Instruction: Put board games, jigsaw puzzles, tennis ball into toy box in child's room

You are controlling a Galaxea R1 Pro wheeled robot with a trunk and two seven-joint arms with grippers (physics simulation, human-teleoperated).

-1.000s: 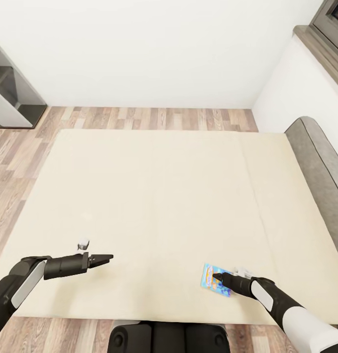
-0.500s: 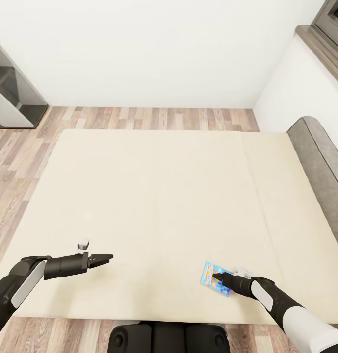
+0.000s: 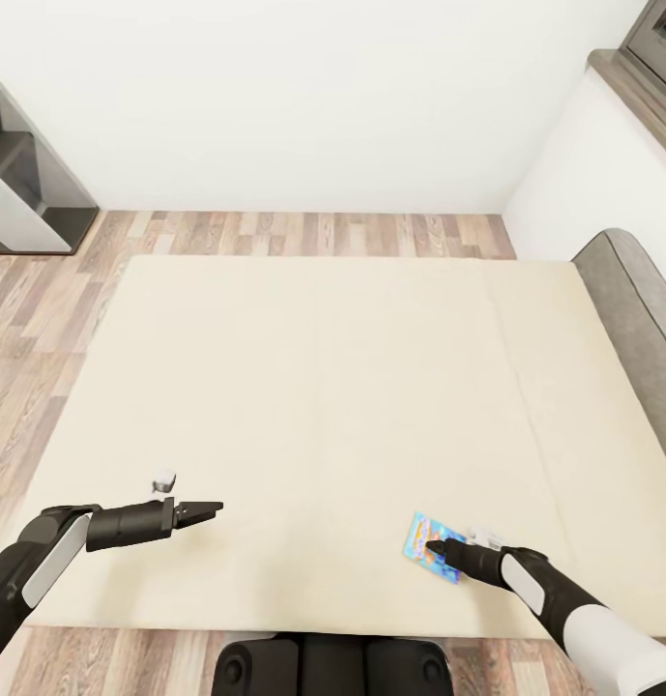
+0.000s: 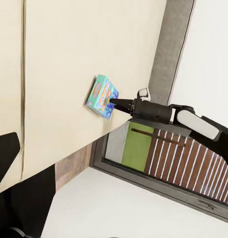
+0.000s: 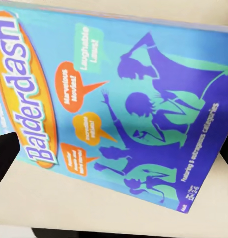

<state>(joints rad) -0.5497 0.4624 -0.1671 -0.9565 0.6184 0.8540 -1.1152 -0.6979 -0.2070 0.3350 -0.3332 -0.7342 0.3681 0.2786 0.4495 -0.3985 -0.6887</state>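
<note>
Bed (image 3: 313, 387) spreads cream under both arms, its near edge cut off by the robot's trunk. One blue board game (image 3: 432, 546) lies flat near that edge; the right pincer (image 3: 435, 548) tips cover its middle, so whether they pinch it I cannot tell. The left pincer (image 3: 213, 507) hovers well apart over bare mattress, fingers wide open. The right wrist view reads "Balderdash" on the cover.
</note>
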